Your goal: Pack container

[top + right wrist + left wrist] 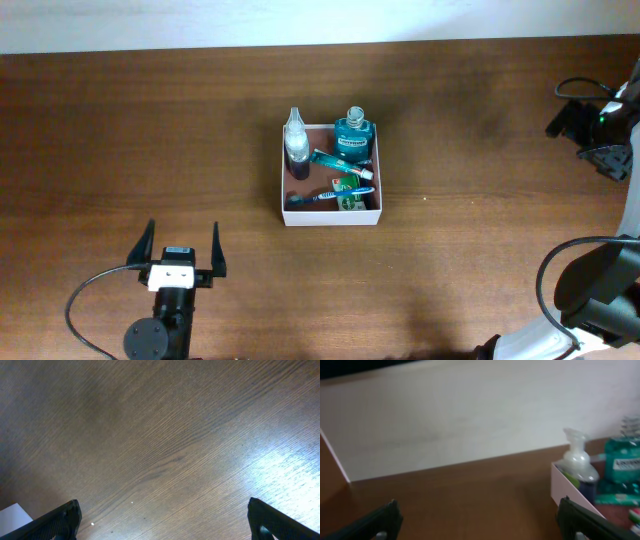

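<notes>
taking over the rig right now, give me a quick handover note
Left end effector: open, empty, well apart from the container.
Right end effector: open, empty, over bare table.
Container: mid-table, holding a mouthwash bottle, clear-capped bottle, toothpaste tube, toothbrush, green packet.
Done: those five are packed.
Left: likely just a final check.

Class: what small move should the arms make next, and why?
Probably none, just park: the container already holds the bottle, mouthwash, toothpaste and toothbrush; nothing loose shows outside it; the fingers of the left gripper and right gripper stand apart, empty.
</notes>
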You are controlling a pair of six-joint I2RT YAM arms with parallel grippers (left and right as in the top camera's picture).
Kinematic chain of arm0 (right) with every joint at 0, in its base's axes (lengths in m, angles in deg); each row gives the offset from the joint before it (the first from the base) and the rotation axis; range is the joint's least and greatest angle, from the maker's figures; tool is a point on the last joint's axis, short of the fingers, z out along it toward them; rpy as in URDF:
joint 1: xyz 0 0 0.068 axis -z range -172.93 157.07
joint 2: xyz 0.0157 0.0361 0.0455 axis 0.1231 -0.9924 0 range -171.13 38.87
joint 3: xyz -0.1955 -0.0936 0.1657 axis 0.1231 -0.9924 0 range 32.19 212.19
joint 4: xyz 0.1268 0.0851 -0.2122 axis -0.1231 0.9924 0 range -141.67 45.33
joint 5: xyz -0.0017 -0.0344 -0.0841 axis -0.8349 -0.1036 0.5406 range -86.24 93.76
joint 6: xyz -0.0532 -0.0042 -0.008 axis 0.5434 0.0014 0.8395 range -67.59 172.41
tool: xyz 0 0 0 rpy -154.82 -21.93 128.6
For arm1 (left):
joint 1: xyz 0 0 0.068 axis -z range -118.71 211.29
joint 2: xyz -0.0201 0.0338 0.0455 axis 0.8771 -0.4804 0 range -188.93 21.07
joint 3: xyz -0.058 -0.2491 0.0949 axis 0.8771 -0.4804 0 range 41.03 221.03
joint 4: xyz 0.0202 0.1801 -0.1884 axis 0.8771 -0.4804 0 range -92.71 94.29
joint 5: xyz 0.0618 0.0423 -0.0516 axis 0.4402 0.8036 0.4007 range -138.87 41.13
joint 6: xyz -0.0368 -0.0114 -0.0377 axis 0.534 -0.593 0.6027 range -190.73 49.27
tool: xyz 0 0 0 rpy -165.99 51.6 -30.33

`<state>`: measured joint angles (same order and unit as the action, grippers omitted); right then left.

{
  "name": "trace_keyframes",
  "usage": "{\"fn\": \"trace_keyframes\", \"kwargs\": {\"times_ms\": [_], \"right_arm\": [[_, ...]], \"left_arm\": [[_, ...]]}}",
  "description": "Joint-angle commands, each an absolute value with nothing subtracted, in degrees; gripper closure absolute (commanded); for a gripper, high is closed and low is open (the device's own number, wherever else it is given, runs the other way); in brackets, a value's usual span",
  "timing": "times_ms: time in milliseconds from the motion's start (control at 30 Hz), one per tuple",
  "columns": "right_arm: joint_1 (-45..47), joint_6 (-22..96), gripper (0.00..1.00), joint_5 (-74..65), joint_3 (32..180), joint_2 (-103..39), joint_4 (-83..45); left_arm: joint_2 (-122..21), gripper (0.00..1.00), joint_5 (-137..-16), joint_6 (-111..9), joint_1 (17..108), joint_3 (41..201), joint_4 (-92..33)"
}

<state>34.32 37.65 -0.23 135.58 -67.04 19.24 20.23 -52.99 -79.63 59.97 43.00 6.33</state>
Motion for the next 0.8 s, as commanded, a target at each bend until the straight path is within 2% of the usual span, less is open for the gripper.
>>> {"fn": "trace_keyframes", "kwargs": {"times_ms": [0,233,767], "right_arm": [[34.5,37.8,0.01,-0.1,136.5,-65.9,19.2],[34.5,37.8,0.01,-0.1,136.5,-65.9,19.2],[34.5,37.8,0.01,-0.1,136.5,-65.9,19.2]], "left_arm": [[20.8,0.01,-56.6,-79.7,59.7,42.3,5.6],[20.8,0.01,-59.2,-75.9,59.8,41.5,0.6],[20.8,0.01,-59.0,-75.9,59.8,41.5,0.6]]}}
